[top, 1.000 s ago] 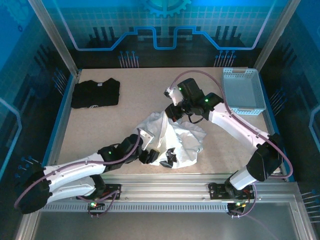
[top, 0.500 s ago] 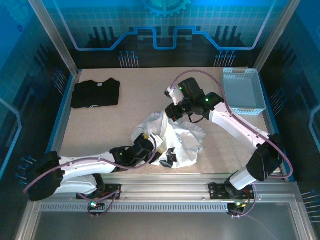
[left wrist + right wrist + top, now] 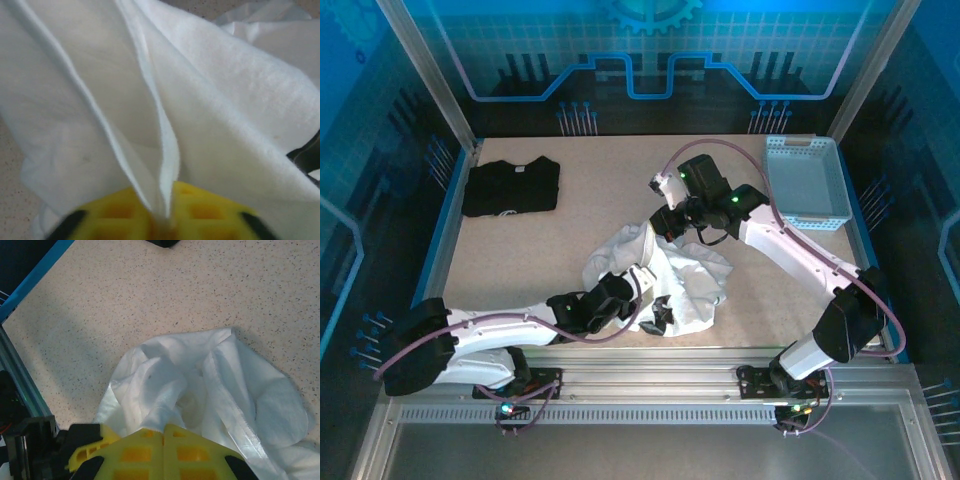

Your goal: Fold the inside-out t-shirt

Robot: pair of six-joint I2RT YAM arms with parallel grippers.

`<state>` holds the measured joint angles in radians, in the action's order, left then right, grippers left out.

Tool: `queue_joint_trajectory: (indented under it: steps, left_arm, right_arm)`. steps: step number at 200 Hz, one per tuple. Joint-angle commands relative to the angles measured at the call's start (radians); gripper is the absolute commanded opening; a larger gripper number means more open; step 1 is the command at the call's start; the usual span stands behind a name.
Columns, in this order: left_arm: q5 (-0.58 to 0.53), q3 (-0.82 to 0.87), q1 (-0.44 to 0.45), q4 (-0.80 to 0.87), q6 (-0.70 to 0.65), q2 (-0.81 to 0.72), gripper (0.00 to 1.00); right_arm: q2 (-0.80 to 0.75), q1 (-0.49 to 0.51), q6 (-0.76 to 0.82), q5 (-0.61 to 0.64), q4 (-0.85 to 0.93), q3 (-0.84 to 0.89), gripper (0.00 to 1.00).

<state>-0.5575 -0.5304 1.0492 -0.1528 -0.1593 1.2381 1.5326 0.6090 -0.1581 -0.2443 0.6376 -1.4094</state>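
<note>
the inside-out t-shirt (image 3: 692, 280) lies crumpled on the desk (image 3: 570, 240), mid-width and toward the near edge. the left jaws are pinched tight on a fold at its near-left side. the right jaws are closed on its far edge. a black folded t-shirt (image 3: 510, 185) sits far left, and a pale basket (image 3: 807, 180) far right.

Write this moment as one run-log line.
left gripper: shut on white t-shirt | right gripper: shut on white t-shirt | white t-shirt: crumpled, not folded | black t-shirt: folded, far left

Inside-out t-shirt (image 3: 225, 100): thin matt cloth. Table (image 3: 150, 300): speckled, matt. Basket (image 3: 807, 180): perforated plastic.
</note>
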Motion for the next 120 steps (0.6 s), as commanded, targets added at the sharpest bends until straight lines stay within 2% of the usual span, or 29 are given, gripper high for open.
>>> queue_joint_trajectory:
  steps: [1,16,35,53,67,96,120]
  left_arm:
    - [-0.064,-0.009,-0.009,0.012,0.039,-0.069,0.0]
    - [-0.067,-0.03,-0.06,0.116,0.154,-0.158,0.0]
    - [0.036,-0.095,-0.184,0.313,0.359,-0.283,0.0]
    - [0.151,-0.155,-0.304,0.447,0.482,-0.375,0.0]
    - [0.257,-0.205,-0.386,0.517,0.513,-0.415,0.0]
    - [0.378,-0.351,-0.521,0.7,0.542,-0.398,0.0]
    - [0.412,-0.437,-0.615,0.783,0.525,-0.383,0.0]
  right_arm:
    - [-0.005,-0.01,-0.035,-0.028,-0.033,0.012,0.0]
    - [-0.01,0.013,-0.072,-0.025,-0.062,0.026,0.0]
    - [-0.029,0.06,-0.137,0.024,-0.104,0.077,0.01]
    - [-0.052,0.106,-0.193,0.073,-0.153,0.139,0.05]
    - [-0.068,0.13,-0.215,0.085,-0.188,0.174,0.1]
    - [-0.109,0.168,-0.171,-0.006,-0.229,0.205,0.32]
    - [-0.19,0.11,-0.136,0.089,-0.138,0.248,0.44]
